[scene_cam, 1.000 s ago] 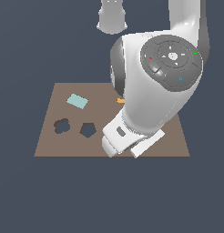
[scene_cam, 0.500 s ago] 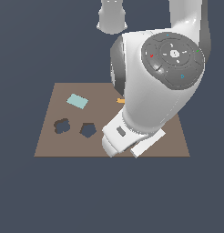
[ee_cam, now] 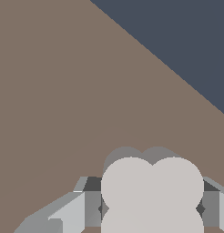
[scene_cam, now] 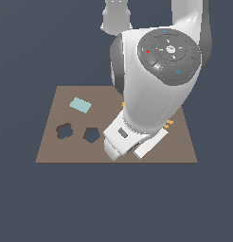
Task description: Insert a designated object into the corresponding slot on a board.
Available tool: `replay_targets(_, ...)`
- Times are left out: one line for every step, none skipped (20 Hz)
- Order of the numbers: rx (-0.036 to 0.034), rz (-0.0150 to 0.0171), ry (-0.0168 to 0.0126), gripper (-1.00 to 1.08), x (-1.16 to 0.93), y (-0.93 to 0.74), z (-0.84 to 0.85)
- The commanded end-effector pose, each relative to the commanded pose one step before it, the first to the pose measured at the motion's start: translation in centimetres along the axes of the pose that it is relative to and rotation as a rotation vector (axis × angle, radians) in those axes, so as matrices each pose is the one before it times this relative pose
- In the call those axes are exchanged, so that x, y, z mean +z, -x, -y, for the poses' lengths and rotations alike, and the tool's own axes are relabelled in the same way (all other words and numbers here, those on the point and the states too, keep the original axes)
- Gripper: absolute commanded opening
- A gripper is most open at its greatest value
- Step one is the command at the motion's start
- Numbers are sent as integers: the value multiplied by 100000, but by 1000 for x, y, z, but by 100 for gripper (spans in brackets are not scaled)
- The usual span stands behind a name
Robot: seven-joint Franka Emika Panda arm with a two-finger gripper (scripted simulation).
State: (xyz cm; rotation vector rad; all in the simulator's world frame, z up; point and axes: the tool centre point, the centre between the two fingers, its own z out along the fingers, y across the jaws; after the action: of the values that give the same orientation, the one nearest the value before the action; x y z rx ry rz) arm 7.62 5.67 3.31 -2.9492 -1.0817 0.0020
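Note:
In the wrist view the light grey clover-shaped piece (ee_cam: pixel 151 189) sits between my gripper's (ee_cam: pixel 151 208) two fingers (ee_cam: pixel 92 207), which press on its sides. Its own side wall shows darker grey just behind its top. In the exterior view the arm's hand (scene_cam: pixel 122 141) hangs over the board's front middle and hides the piece and the fingers. The dark clover-shaped slot (scene_cam: pixel 64 130) lies to the exterior view's left of the hand, on the board (scene_cam: pixel 47 153).
A pentagon-shaped cutout (scene_cam: pixel 92 135) lies between the clover slot and the hand. A teal rectangle (scene_cam: pixel 80 105) lies behind the slot. Small orange letters (scene_cam: pixel 169 123) peek out beside the arm. The board's edge (ee_cam: pixel 159 59) shows in the wrist view.
The arm's big joint cap has turned a little. The hand stays over the board's front middle.

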Motion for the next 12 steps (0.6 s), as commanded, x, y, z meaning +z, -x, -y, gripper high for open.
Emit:
replay_targets(-3427, -34, 59, -100, -50, 689, -77)
replay_targets(-1657, 1, 4, -100, -9, 325, -17)
replay_targets(-1771, 1, 4, -100, -10, 348, -20)
replay_targets(-1885, 1, 5, -100, -11, 370, -21)
replay_targets(-1997, 1, 5, -100, -11, 392, -23)
replay_targets(-2108, 1, 5, -100, -12, 414, -25)
replay_targets(-2216, 1, 6, -100, -12, 435, -28)
replay_targets(-2322, 1, 6, -100, -13, 456, -30)
replay_targets(-2427, 2, 6, -100, -13, 477, -32)
replay_targets(-2529, 2, 7, -100, -14, 498, -35)
replay_targets(-2629, 2, 7, -100, -14, 518, -37)
replay_targets(-2728, 2, 7, -100, -15, 538, -40)
